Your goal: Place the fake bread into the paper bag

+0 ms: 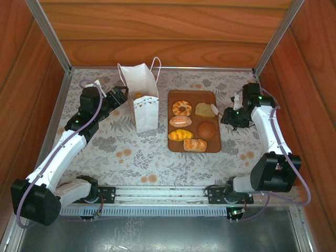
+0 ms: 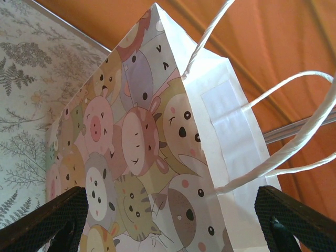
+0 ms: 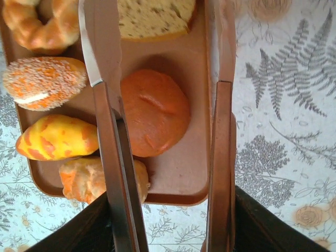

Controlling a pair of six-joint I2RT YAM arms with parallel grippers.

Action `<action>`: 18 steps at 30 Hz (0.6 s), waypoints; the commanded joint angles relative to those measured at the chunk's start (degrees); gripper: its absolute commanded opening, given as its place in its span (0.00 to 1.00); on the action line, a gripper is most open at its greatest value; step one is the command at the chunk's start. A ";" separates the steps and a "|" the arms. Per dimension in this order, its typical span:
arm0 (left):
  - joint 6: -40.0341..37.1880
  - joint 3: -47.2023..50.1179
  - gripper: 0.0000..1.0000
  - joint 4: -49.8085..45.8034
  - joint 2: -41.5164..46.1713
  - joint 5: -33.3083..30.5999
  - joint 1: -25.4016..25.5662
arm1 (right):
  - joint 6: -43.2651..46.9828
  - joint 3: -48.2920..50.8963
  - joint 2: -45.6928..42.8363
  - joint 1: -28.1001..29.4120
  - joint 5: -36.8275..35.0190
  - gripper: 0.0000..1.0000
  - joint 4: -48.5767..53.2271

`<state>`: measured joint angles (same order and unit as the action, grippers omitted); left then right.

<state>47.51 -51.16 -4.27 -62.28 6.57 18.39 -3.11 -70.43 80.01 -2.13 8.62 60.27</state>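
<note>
Right gripper (image 3: 163,100) metal tongs straddle round smooth bun (image 3: 155,113) on tray (image 3: 178,184), not clamped. Left gripper (image 2: 168,220) wide around glossy cartoon-printed paper bag (image 2: 152,142), cord handles.

The table (image 1: 157,157) is covered with a pale cloth printed with grey ferns and orange flowers. It is enclosed by reddish wooden walls (image 1: 157,31), joined by aluminium posts (image 1: 50,34).
</note>
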 commanded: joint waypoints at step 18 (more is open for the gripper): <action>-2.07 -2.33 0.87 -0.14 0.15 -0.27 -0.02 | -0.23 3.12 6.90 -2.39 12.58 0.54 -4.72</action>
<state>46.61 -51.48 -4.32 -62.26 6.42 18.39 -3.31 -67.44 86.37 -3.90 17.17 56.69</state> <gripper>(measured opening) 0.874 0.545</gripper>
